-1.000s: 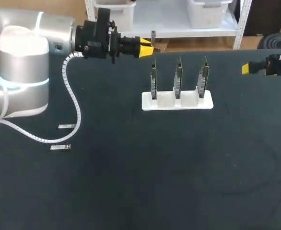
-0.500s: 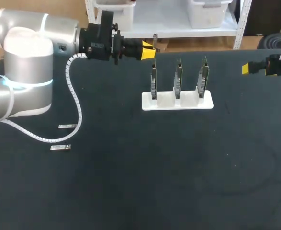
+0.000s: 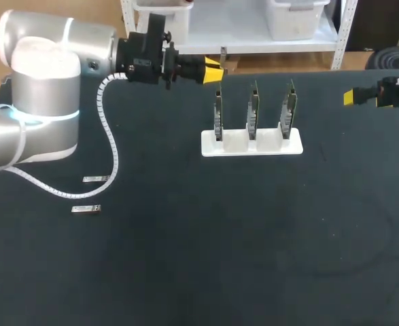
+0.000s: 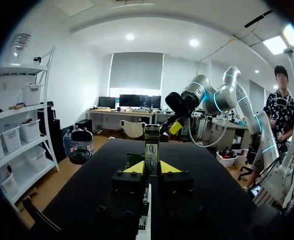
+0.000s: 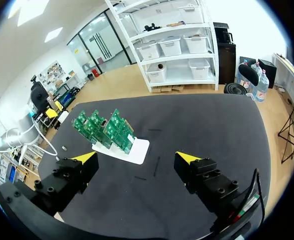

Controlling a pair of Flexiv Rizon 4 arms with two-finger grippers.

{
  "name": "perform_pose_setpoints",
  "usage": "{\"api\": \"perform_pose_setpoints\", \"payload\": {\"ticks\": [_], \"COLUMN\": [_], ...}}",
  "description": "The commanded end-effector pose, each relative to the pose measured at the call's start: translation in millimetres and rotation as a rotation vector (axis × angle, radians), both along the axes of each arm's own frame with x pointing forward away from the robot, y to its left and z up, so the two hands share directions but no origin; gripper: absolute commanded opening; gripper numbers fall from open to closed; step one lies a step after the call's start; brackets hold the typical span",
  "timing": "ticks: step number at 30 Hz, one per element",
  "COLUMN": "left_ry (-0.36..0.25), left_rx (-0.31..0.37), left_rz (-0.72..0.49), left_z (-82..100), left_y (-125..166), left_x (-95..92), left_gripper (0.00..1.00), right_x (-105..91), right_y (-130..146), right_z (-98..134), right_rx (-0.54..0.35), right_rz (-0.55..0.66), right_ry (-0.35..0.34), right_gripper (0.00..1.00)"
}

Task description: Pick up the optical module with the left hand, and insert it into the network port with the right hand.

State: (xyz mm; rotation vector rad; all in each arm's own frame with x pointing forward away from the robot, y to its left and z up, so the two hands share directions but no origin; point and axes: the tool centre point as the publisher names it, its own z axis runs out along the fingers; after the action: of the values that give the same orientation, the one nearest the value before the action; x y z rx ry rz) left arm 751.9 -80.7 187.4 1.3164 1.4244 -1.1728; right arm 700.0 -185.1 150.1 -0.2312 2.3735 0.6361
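The module (image 4: 152, 149) stands upright in the upper middle of the head view, pinched at its lower end between the yellow tips of the left claw (image 3: 218, 70). The right claw (image 3: 349, 98) is at the right edge, spread wide and empty, well apart from it. I judge the handover as the main risk: with so short a hold, the module may tilt or drop. It is also near the 3 green boards (image 3: 253, 109) and could knock the nearest.

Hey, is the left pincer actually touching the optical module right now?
Touching. The left wrist view shows the optical module standing upright between the two yellow tips of the left pincer, with both tips pressed against its sides.
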Motion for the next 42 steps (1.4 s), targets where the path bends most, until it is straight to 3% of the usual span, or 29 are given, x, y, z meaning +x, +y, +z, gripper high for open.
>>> {"api": "perform_pose_setpoints", "payload": {"ticks": [1, 7, 42], "left_ry": [0.014, 0.044, 0.074], "left_rx": [-0.004, -0.005, -0.025], "left_rz": [0.000, 0.014, 0.026], "left_z": [-3.8, -7.1, -15.2], "left_y": [0.6, 3.3, -1.4], "left_x": [2.5, 3.8, 7.4], "left_gripper": [0.00, 0.00, 0.00], "right_x": [0.0, 0.0, 0.0], "right_y": [0.0, 0.0, 0.0], "right_z": [-0.1, -0.1, -0.1], "right_rx": [0.000, 0.000, 0.000], "right_rz": [0.000, 0.000, 0.000], "right_ry": [0.000, 0.000, 0.000], "right_gripper": [1.00, 1.00, 1.00]}}
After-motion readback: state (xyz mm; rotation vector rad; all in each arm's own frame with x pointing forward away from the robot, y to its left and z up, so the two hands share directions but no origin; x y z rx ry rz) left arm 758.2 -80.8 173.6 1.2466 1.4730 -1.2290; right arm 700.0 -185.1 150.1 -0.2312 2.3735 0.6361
